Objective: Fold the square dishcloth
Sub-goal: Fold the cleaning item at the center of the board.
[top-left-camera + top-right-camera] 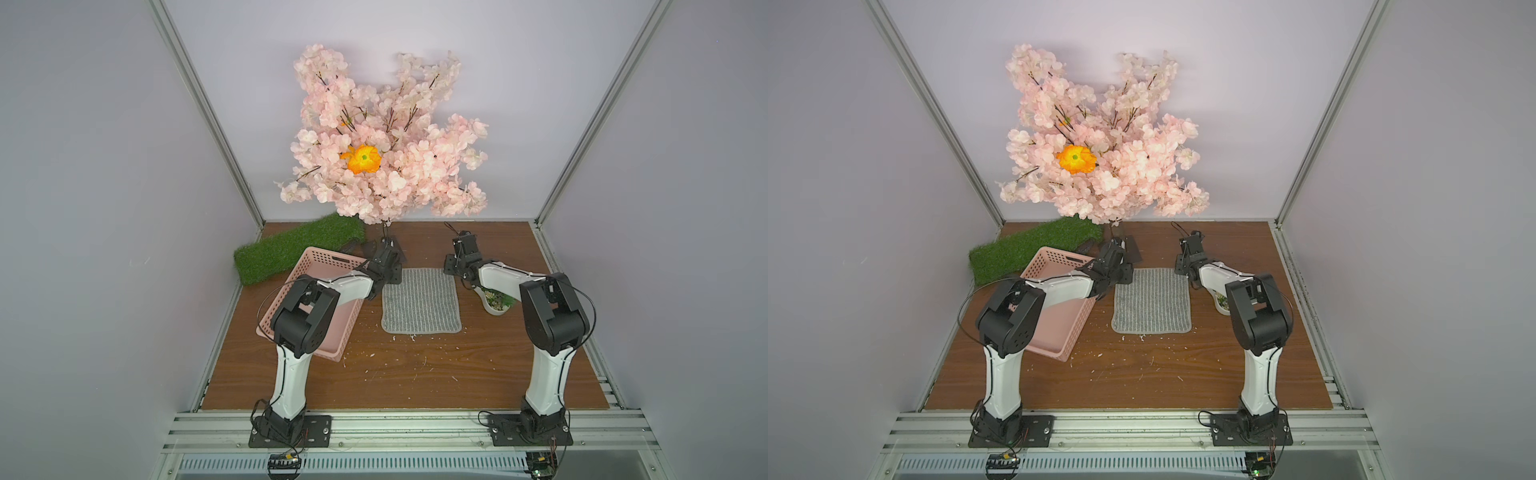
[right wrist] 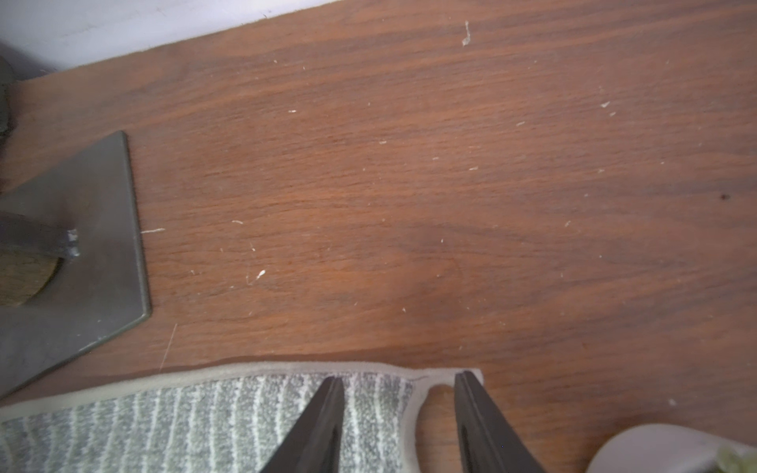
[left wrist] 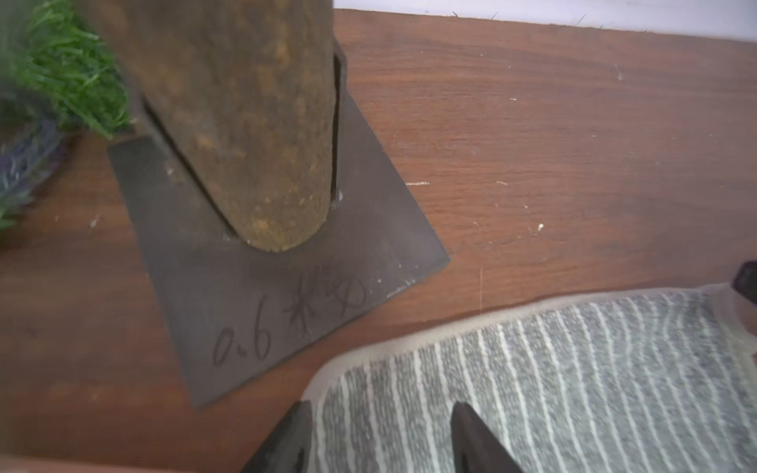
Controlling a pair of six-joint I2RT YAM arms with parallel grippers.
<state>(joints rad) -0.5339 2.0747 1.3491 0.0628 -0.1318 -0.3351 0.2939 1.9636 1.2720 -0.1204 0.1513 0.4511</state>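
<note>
The wooden table [image 1: 415,374] carries the square dishcloth [image 1: 420,300], flat at centre frame in both top views. The left gripper [image 3: 381,405] and right gripper [image 2: 399,376] hang half-spread over its upper corners, clamping nothing. Only the right wrist view shows the hem loop [image 2: 440,374].

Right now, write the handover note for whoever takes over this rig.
Left gripper: open, empty, over the far left corner of the square dishcloth.
Right gripper: open, empty, astride its far right corner.
Cloth lies flat on the table between the pink basket and the white pot.
Done: unclear whether any fold is in.
To do: probably grip both far corners and fold toward the near edge.
</note>
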